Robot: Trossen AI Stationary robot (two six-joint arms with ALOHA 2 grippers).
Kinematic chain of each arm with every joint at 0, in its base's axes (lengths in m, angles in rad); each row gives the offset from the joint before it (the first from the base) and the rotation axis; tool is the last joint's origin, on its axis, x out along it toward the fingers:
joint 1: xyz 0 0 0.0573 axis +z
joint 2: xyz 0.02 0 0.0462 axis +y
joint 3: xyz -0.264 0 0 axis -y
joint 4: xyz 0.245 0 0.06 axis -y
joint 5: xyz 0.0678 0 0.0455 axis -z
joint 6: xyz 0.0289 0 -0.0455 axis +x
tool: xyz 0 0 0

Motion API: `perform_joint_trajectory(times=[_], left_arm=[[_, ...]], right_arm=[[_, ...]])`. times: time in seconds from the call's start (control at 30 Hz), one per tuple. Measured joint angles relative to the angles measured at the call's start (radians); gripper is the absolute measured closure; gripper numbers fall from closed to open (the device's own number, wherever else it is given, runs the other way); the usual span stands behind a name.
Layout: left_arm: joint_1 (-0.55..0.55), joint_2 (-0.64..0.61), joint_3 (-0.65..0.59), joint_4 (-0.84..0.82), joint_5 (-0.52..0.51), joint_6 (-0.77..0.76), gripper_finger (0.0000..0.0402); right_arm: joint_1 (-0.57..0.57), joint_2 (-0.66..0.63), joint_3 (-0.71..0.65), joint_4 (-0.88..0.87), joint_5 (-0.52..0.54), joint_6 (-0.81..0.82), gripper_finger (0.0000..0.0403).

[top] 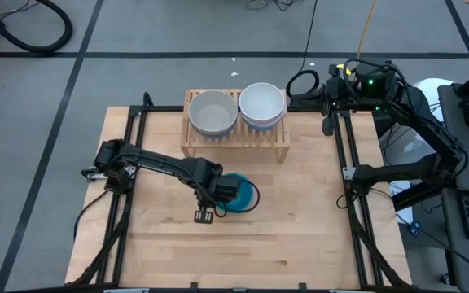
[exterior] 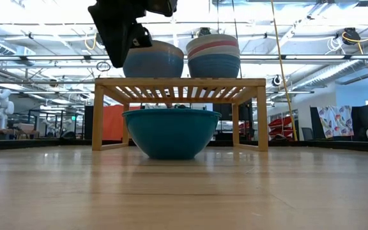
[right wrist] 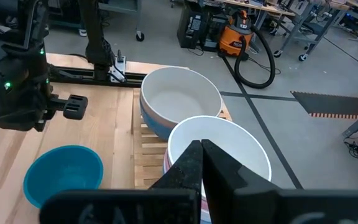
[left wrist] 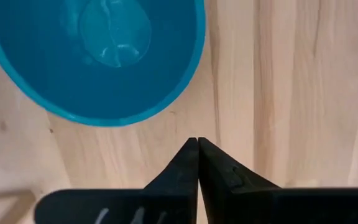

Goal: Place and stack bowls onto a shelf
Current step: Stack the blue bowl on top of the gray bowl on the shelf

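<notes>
The teal bowl (top: 241,195) sits upright on the table's bare middle, just in front of the left gripper (left wrist: 197,152), whose fingers are pressed together, empty and clear of its rim. Smooth, round, glossy plastic on pale wood grain. At the far edge, the slatted wooden shelf (top: 236,142) carries two bowl stacks (top: 238,111). The right gripper (right wrist: 201,155) hovers over the far-right corner, fingers closed on nothing.
</notes>
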Motion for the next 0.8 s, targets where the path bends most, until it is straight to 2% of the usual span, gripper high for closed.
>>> perform_joint_trajectory(times=[0.1, 0.27, 0.5, 0.63, 0.8], left_arm=[[0.001, 0.002, 0.000, 0.001, 0.000, -0.074, 0.0380], [0.002, 0.010, 0.000, 0.011, 0.000, -0.051, 0.0352], [-0.007, 0.009, 0.001, 0.124, -0.001, 0.094, 0.0335], [-0.022, 0.032, 0.001, 0.119, -0.018, 0.227, 0.0335], [-0.043, 0.069, 0.000, 0.119, -0.038, 0.307, 0.0334]], right_arm=[[0.000, 0.000, 0.000, 0.000, 0.000, 0.000, 0.0403], [0.000, 0.000, 0.000, 0.000, -0.001, 0.000, 0.0403], [0.000, 0.000, 0.000, 0.001, -0.001, 0.000, 0.0403], [0.000, -0.001, 0.000, 0.001, -0.001, 0.000, 0.0403], [0.000, -0.012, 0.000, 0.001, -0.001, -0.019, 0.0403]])
